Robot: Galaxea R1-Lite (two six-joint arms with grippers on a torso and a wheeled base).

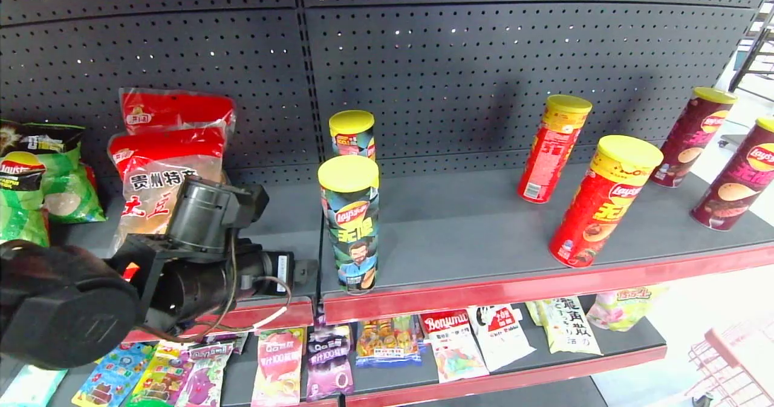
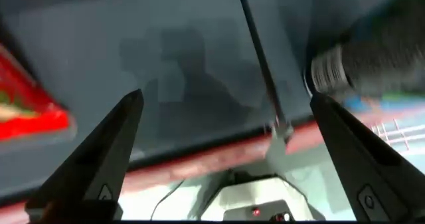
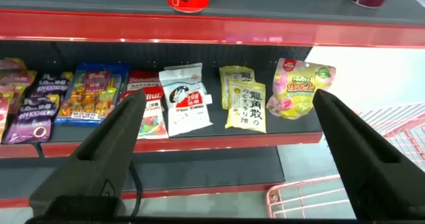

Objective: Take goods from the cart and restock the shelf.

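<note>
My left gripper (image 1: 302, 269) sits at the front lip of the grey upper shelf (image 1: 484, 231), just left of a dark chip can with a yellow lid (image 1: 351, 225). In the left wrist view the left gripper (image 2: 227, 98) is open with bare shelf between its fingers, and the dark can (image 2: 378, 58) is off to one side. My right gripper (image 3: 229, 94) is open and holds nothing, in front of the lower shelf's snack packets (image 3: 186, 108). A corner of the pink wire cart (image 3: 312, 197) lies below it, and the cart (image 1: 731, 358) also shows at the head view's lower right.
A second dark can (image 1: 352, 133) stands behind the first. Two red cans (image 1: 601, 201) (image 1: 553, 147) and two maroon cans (image 1: 692, 138) (image 1: 741, 177) stand to the right. Red bags (image 1: 163, 171) and green chip bags (image 1: 36, 177) fill the left. Bare shelf lies between the cans.
</note>
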